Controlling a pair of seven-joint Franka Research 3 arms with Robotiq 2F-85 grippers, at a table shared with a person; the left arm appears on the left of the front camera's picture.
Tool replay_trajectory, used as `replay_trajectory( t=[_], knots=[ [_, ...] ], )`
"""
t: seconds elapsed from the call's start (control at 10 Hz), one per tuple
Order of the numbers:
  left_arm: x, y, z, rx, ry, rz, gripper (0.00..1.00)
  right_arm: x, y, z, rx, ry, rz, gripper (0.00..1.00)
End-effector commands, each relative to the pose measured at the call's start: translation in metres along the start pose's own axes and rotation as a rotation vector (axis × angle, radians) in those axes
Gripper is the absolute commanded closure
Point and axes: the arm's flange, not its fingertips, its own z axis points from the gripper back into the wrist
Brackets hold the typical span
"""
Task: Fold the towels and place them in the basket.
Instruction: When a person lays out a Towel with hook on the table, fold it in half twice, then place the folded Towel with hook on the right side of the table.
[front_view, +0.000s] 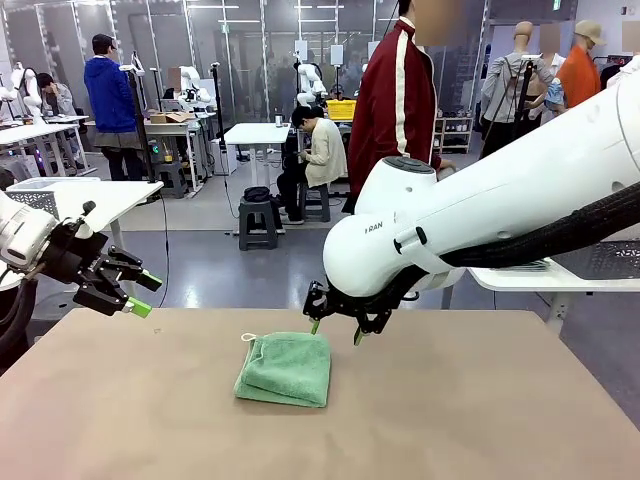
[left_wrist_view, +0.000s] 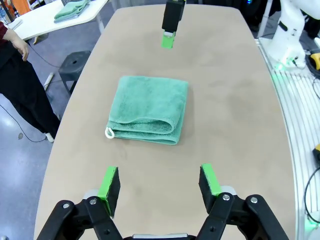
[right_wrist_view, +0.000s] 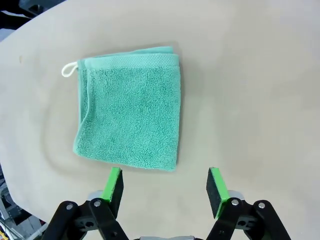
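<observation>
The brown tabletop (front_view: 480, 420) spreads across the front view. The white right arm (front_view: 520, 190) reaches in over it from the right side to about the middle. The left arm (front_view: 20, 235) sits back at the left edge, raised off the surface. A person in a dark red jacket with a white stripe (front_view: 395, 95) stands at the far side, behind the right arm.

The mint green towel (front_view: 287, 368) lies folded into a thick, roughly square pad near the middle of the tabletop (left_wrist_view: 147, 107). It lies flat, with its layered edges on one side (right_wrist_view: 131, 110).

The right gripper (front_view: 336, 331) points down above the towel's near right corner. In its own wrist view (right_wrist_view: 165, 172) the jaws stand wide apart and released, with bare tabletop between the green pads. The towel's nearest edge lies just ahead of them, and neither pad touches the cloth.

The left gripper (front_view: 143, 295) hangs in the air well apart from the towel, toward the left side. Its jaws are also spread wide and hold nothing (left_wrist_view: 160, 170); the towel lies beyond them.

A small white corner loop (front_view: 247, 338) sticks out from one corner of the towel onto the tabletop (left_wrist_view: 108, 132) (right_wrist_view: 69, 69).
</observation>
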Motion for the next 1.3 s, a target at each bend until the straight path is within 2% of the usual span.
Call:
replay_trajectory(
  t=[0.0,0.9,1.2],
  knots=[
    [0.001,-0.001,0.001,0.002,-0.004,-0.004,0.19,0.001,0.003,0.0,-0.006,-0.006,-0.008,0.16],
    [0.001,-0.001,0.001,0.002,-0.004,-0.004,0.19,0.0,0.0,0.0,0.0,0.0,0.0,0.15],
    [0.001,-0.001,0.001,0.002,-0.004,-0.004,0.19,-0.004,-0.015,-0.034,0.025,0.031,-0.073,0.15]
  ],
)
